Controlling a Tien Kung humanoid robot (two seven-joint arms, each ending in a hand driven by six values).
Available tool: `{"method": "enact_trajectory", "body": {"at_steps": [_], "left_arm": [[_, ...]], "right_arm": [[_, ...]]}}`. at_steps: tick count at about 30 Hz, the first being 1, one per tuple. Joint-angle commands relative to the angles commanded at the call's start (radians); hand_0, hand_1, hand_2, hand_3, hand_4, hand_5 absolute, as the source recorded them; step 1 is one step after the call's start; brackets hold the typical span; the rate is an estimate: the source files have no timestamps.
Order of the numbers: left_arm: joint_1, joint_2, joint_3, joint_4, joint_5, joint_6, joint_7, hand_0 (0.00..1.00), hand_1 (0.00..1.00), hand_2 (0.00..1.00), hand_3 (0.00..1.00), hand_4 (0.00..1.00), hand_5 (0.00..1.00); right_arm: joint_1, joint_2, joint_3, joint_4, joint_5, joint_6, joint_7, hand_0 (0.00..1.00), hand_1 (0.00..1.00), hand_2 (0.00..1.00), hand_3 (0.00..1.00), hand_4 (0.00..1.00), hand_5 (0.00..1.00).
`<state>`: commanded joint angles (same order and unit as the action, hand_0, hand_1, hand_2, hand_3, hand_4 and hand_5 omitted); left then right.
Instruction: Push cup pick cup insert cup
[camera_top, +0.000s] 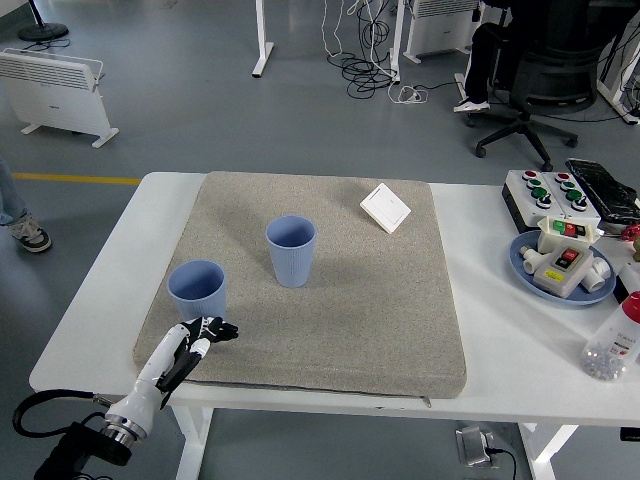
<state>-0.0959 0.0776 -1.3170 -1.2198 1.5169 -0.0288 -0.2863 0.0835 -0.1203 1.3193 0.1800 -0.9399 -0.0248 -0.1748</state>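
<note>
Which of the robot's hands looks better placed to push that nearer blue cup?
The left. Its left hand hovers just in front of the near blue cup at the mat's front-left corner, apparently not touching it. The right arm isn't in view at all.
</note>
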Motion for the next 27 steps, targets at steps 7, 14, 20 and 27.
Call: {"method": "enact_trajectory", "body": {"at_steps": [7, 14, 20, 27], "left_arm": [[-0.033, -0.005, -0.011, 0.049, 0.008, 0.004, -0.01, 0.743, 0.69, 0.641, 0.593, 0.627, 0.998], [-0.041, 0.002, -0.014, 0.065, 0.022, 0.002, -0.008, 0.743, 0.689, 0.642, 0.593, 0.627, 0.998], [-0.049, 0.003, -0.021, 0.08, 0.034, 0.0, -0.009, 0.746, 0.685, 0.643, 0.593, 0.626, 0.998], [-0.066, -0.001, -0.03, 0.102, 0.043, 0.001, -0.012, 0.751, 0.687, 0.644, 0.593, 0.625, 0.998]], "right_arm": [[0.003, 0.001, -0.002, 0.0, -0.001, 0.0, 0.0, 0.755, 0.63, 0.65, 0.56, 0.08, 0.467], [0.003, 0.001, -0.003, 0.0, -0.001, 0.0, 0.0, 0.755, 0.63, 0.65, 0.56, 0.079, 0.465], [0.003, 0.001, -0.004, 0.0, -0.001, 0.0, 0.0, 0.755, 0.63, 0.651, 0.56, 0.079, 0.465], [0.001, 0.001, -0.003, 0.0, -0.002, 0.0, -0.001, 0.755, 0.629, 0.65, 0.56, 0.079, 0.465]]}}
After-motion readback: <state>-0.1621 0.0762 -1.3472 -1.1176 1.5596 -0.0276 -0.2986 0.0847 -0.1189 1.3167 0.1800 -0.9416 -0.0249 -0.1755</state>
